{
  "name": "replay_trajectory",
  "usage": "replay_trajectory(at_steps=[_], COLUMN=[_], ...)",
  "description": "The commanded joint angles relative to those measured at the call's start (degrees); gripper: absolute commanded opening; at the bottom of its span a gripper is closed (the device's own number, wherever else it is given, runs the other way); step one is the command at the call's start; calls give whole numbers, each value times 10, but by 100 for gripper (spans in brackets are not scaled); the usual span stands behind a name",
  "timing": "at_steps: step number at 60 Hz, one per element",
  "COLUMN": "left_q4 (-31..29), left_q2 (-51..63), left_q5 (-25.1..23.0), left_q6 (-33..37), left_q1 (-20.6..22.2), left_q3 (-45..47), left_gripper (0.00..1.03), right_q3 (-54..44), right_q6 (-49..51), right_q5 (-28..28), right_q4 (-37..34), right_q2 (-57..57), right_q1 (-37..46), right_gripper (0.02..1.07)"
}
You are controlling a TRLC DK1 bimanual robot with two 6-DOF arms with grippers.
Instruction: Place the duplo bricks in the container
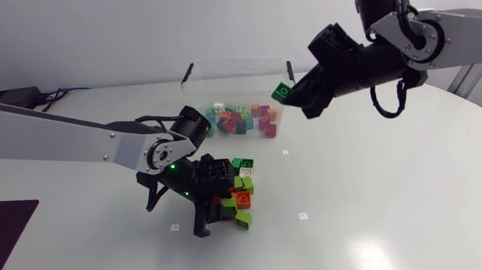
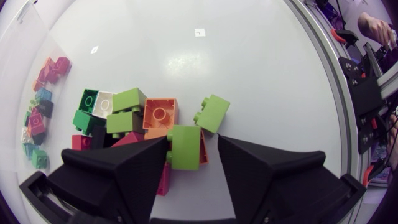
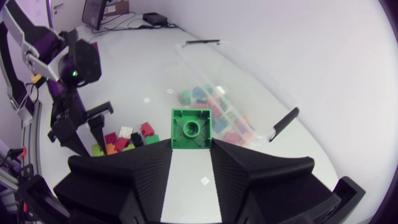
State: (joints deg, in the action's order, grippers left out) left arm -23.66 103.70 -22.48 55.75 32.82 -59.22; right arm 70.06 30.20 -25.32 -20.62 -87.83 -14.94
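Duplo bricks (image 1: 242,188) lie in a loose pile on the white bench (image 1: 382,202), roughly midway between its near and far edges. More bricks of mixed colours sit inside the clear container (image 1: 241,71), just behind the pile toward the far edge. Left claw (image 2: 193,140) is down at the pile with its fingers spread. A lime brick (image 2: 185,149) stands between them, with a gap on one side. Right claw (image 3: 191,145) pinches a dark green brick (image 3: 191,127), held in the air over the container's right end.

Pink brick (image 2: 163,180) partly under left gripper (image 2: 193,144)
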Motion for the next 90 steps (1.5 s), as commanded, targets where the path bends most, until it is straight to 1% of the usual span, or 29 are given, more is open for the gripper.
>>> replay_trajectory(at_steps=[1, 2, 3, 4, 5, 7, 12, 21, 33, 41, 46, 49, 52, 55, 57, 60, 66, 71, 75, 85, 87, 90], left_q4=[-2, -3, -3, -4, -3, -4, -5, -17, -23, -25, -24, -23, -22, -5, 15, 30, 41, 66, 88, 114, 117, 128], left_q2=[18, 18, 18, 18, 17, 16, 12, -31, -94, -115, -117, -113, -110, -106, -99, -89, -68, -43, -23, 27, 31, 58], left_q5=[-5, -5, -5, -5, -5, -5, -5, -5, -7, -7, -8, -8, -8, -8, -8, -7, -7, -7, -6, 6, 8, 16], left_q6=[2, 2, 0, 0, 0, -2, -10, -23, -52, -82, -105, -123, -135, -153, -177, -201, -231, -268, -296, -330, -334, -347], left_q1=[3, 3, 3, 3, 1, 1, -2, -15, -36, -53, -67, -77, -82, -89, -96, -102, -113, -123, -130, -140, -141, -146], left_q3=[-11, -12, -12, -12, -11, -12, -15, -20, -27, -56, -80, -99, -113, -125, -136, -153, -186, -219, -241, -299, -303, -338], left_gripper=[32, 31, 27, 26, 19, 16, 16, 16, 17, 17, 17, 18, 18, 18, 19, 20, 20, 20, 20, 20, 20, 20], right_q3=[42, 48, 52, 61, 63, 74, 97, 148, 242, 295, 315, 322, 323, 326, 322, 313, 286, 252, 212, 68, 55, -7], right_q6=[-42, -50, -56, -66, -68, -80, -98, -125, -156, -165, -166, -165, -165, -164, -164, -162, -159, -152, -145, -99, -95, -76], right_q5=[-3, -3, -3, -3, -2, -1, 1, 14, 55, 77, 95, 108, 119, 120, 120, 120, 119, 118, 117, 107, 106, 104], right_q4=[15, 21, 27, 34, 36, 45, 51, 63, 57, 41, 33, 30, 29, 23, 23, 23, 26, 30, 33, 55, 55, 56], right_q2=[-31, -37, -41, -50, -53, -63, -86, -139, -231, -283, -302, -307, -310, -309, -305, -293, -261, -227, -197, -100, -91, -50], right_q1=[9, 10, 10, 10, 10, 10, 10, 10, -2, -11, -21, -26, -28, -28, -28, -26, -22, -20, -16, -21, -23, -33], right_gripper=[34, 34, 34, 34, 34, 34, 34, 34, 34, 35, 47, 59, 72, 94, 99, 100, 101, 101, 101, 101, 101, 101])
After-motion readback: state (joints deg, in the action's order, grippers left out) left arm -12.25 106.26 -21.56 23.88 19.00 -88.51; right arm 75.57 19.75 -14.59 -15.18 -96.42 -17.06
